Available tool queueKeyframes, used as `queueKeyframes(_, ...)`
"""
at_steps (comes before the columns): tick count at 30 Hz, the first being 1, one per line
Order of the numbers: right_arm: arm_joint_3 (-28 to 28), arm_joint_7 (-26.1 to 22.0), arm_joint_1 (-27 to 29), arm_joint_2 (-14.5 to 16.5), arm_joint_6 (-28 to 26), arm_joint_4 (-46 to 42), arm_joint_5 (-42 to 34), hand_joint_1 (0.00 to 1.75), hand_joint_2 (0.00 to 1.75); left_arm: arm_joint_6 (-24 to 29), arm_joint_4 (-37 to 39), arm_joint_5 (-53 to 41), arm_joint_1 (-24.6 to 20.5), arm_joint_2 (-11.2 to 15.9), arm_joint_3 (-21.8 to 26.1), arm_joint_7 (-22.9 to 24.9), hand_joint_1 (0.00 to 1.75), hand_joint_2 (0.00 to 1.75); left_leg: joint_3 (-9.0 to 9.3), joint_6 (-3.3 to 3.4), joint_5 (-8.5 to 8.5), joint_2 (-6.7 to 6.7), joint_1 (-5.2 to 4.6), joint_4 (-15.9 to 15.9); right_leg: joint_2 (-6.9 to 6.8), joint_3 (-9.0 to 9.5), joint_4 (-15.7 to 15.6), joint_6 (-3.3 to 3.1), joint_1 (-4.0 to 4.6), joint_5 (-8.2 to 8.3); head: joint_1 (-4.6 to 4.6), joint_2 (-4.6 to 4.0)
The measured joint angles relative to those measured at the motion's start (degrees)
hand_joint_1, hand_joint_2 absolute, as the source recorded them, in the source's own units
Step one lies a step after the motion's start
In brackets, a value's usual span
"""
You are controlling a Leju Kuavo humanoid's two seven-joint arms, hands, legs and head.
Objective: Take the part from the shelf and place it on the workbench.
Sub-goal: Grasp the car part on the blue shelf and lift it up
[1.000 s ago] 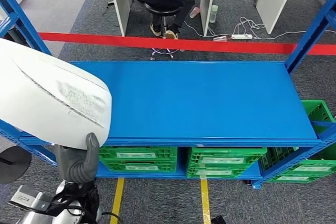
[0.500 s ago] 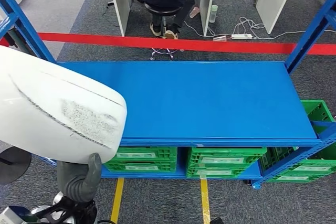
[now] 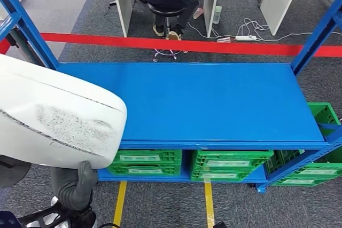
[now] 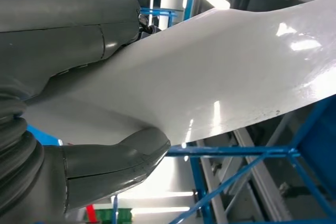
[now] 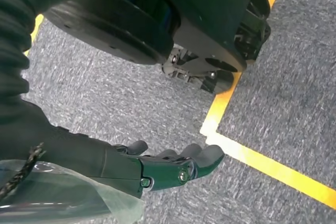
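White part: large curved panel, gripped by the left robot hand at its near edge, thumb over and fingers under; carried off the near left corner of the blue shelf. Right robot hand: hangs over grey carpet, fingers loosely apart, holding nothing. Handling: keep the pinch firm and the panel level, since its overhang likely levers against the grip. Clearance: blue upright close on the left; open room lies toward the shelf's middle and right.
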Motion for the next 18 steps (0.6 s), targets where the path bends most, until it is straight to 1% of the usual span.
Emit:
queueKeyframes(1,0.0,0.4,0.0,0.0,0.1,0.0,-0.1,0.00,1.75,-0.3,0.1,0.3,0.1,-0.4,0.2,0.0,1.75,1.75,0.22,0.35,0.29,0.07,0.10,-0.5,-0.03,-0.07,0.0,0.21,-0.02,-0.13,0.03,0.00)
queueKeyframes(2,0.0,1.0,0.0,0.0,0.1,0.0,-0.1,0.00,1.75,-0.9,0.3,0.7,0.1,-0.7,0.4,0.0,1.75,1.75,0.45,0.70,0.62,0.13,0.26,-1.1,-0.05,-0.45,0.6,0.38,0.00,-0.72,0.10,0.00)
queueKeyframes(3,0.0,1.8,-0.1,0.0,0.1,0.0,-0.1,0.00,1.75,-1.8,0.7,1.4,0.1,-1.0,0.5,0.0,1.75,1.75,0.64,0.98,0.91,0.20,0.43,-1.6,-0.09,-1.45,2.6,0.50,0.02,-1.95,0.26,0.00)
queueKeyframes(4,-0.1,2.9,-0.1,0.0,-0.1,0.0,-0.1,0.00,1.75,-2.7,1.3,2.1,0.1,-1.2,0.6,0.0,1.75,1.75,0.70,1.12,1.04,0.26,0.51,-1.8,-0.11,-3.10,5.8,0.59,-0.01,-3.65,0.40,0.00)
queueKeyframes(5,-0.2,4.1,-0.1,0.0,-0.4,0.0,-0.1,0.00,1.75,-3.4,2.1,2.6,0.1,-1.2,0.6,0.0,1.75,1.75,0.65,1.19,1.08,0.28,0.52,-1.9,-0.12,-5.06,9.8,0.70,-0.01,-5.49,0.52,0.00)
queueKeyframes(6,-0.3,5.3,-0.3,0.0,-0.8,0.0,-0.1,0.00,1.75,-3.8,3.0,3.0,0.1,-1.2,0.5,0.0,1.75,1.75,0.62,1.17,1.05,0.31,0.51,-1.8,-0.14,-6.89,13.5,0.83,-0.02,-6.76,0.62,0.00)
queueKeyframes(7,-0.4,6.4,-0.4,0.0,-1.2,0.0,0.0,0.00,1.75,-3.9,3.8,3.1,0.1,-1.2,0.5,0.1,1.75,1.75,0.65,1.13,1.02,0.33,0.52,-1.8,-0.17,-7.86,15.4,0.96,-0.05,-6.94,0.62,0.00)
queueKeyframes(8,-0.4,7.2,-0.6,0.0,-1.5,0.0,0.0,0.00,1.75,-3.8,4.5,3.1,0.0,-1.2,0.5,0.1,1.75,1.75,0.74,1.01,0.94,0.34,0.57,-1.8,-0.22,-7.64,15.0,1.06,-0.12,-5.93,0.64,0.00)
queueKeyframes(9,-0.4,7.7,-0.8,0.0,-1.8,0.0,0.1,0.00,1.75,-3.7,5.1,3.2,0.0,-1.2,0.5,0.1,1.75,1.75,0.87,0.81,0.81,0.30,0.66,-1.7,-0.30,-6.22,12.2,1.14,-0.25,-3.95,0.66,0.00)
queueKeyframes(10,-0.4,8.3,-0.8,0.0,-2.1,0.0,0.3,0.00,1.75,-3.4,5.6,3.3,0.0,-1.2,0.4,0.1,1.75,1.75,1.00,0.49,0.59,0.22,0.76,-1.5,-0.38,-4.14,8.1,1.26,-0.41,-2.02,0.67,0.00)
queueKeyframes(11,-0.4,8.9,-0.8,0.0,-2.5,0.0,0.5,0.00,1.75,-2.9,6.0,3.6,-0.1,-1.2,0.4,0.1,1.75,1.75,0.98,0.09,0.35,0.11,0.71,-1.2,-0.41,-2.23,4.4,1.30,-0.43,-0.78,0.83,0.00)
queueKeyframes(12,-0.4,9.6,-0.7,0.1,-3.0,0.0,0.7,0.00,1.75,-2.2,6.3,3.9,-0.1,-1.2,0.3,0.1,1.75,1.75,0.86,-0.29,0.18,0.02,0.62,-0.9,-0.34,-0.91,1.8,1.09,-0.46,-0.21,0.92,0.01)
queueKeyframes(13,-0.4,10.4,-0.7,0.2,-3.6,0.0,0.9,0.00,1.75,-1.4,6.6,4.4,-0.2,-1.2,0.2,0.1,1.75,1.75,0.69,-0.64,0.10,-0.03,0.49,-0.6,-0.25,-0.34,0.8,0.81,-0.40,-0.30,0.90,0.01)
queueKeyframes(15,-0.4,12.2,-0.9,0.3,-5.1,0.1,1.5,0.00,1.75,0.1,7.2,5.6,-0.3,-1.1,0.0,0.5,1.75,1.75,0.48,-1.05,0.11,-0.03,0.45,-0.4,-0.03,-0.32,0.9,-0.08,-0.34,-0.47,0.69,0.01)
queueKeyframes(16,-0.4,13.1,-1.0,0.4,-5.8,0.1,1.8,0.00,1.75,0.7,7.5,6.1,-0.4,-1.1,-0.2,0.9,1.75,1.75,0.47,-1.26,-0.15,-0.01,0.53,-0.1,-0.02,-0.30,1.0,-0.40,-0.34,-0.48,0.55,0.00)
queueKeyframes(17,-0.4,13.8,-1.1,0.6,-6.4,0.1,1.9,0.00,1.75,1.2,7.7,6.7,-0.5,-1.1,-0.3,1.3,1.75,1.75,0.15,-1.46,-0.88,0.01,0.61,0.8,-0.05,-0.22,1.0,-0.74,-0.37,-0.51,0.42,0.00)
queueKeyframes(18,-0.4,14.3,-1.1,0.7,-6.7,0.1,2.0,0.00,1.75,1.5,7.9,7.3,-0.6,-1.0,-0.5,1.7,1.75,1.75,-0.73,-1.67,-2.23,0.03,0.66,2.9,-0.16,-0.13,0.9,-1.05,-0.41,-0.52,0.27,0.00)
